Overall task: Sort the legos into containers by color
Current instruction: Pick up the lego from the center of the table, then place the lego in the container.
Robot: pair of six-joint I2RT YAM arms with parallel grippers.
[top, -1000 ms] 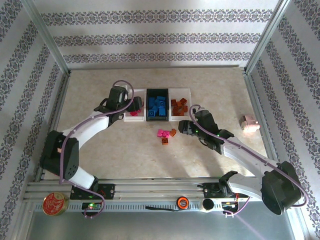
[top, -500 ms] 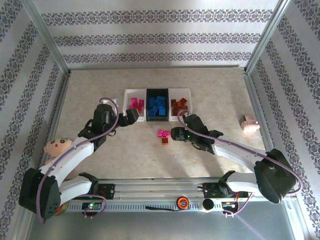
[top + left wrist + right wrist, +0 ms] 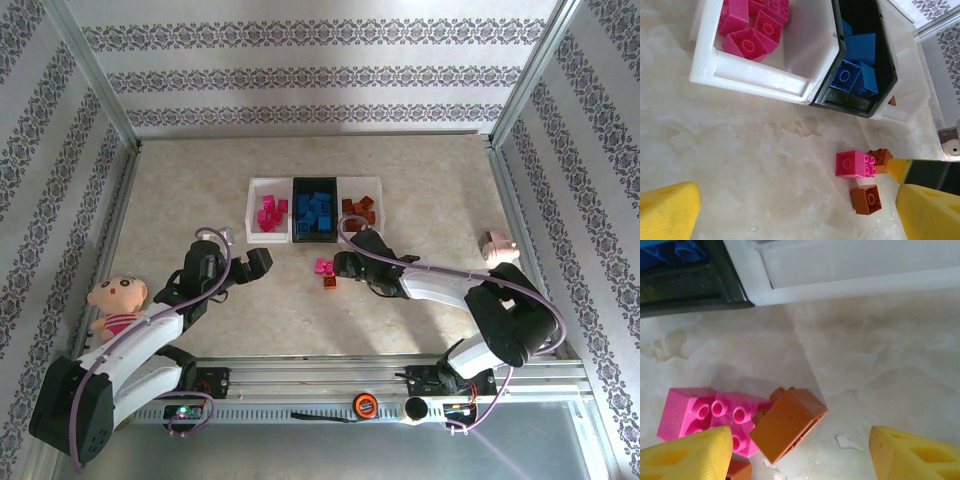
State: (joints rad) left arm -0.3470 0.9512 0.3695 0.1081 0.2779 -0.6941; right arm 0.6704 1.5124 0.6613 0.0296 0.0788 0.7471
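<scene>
L pincer (image 3: 257, 263) is pulling back to the near-left of the black tray (image 3: 855, 104). A sec ago it was hanging over the left white tray (image 3: 755, 75) beside that tray. Its jaws are now gaping fully w/ nothing in them, so a drop onto the pink pile (image 3: 745, 44) is prob. done. R pincer (image 3: 800, 455) is closing in from the right, now hovering just in front of the black tray, approx half open and empty. It's straddling the tilted orange brick (image 3: 789, 424), which is touching one of two pink bricks (image 3: 710, 415). A 2nd orange brick (image 3: 866, 199) is lying slightly nearer on the worktop. Only these four strays are waiting in front of the black tray, so sorting is nearing its end; the orange ones are likely heading for the right white tray (image 3: 855, 280).
</scene>
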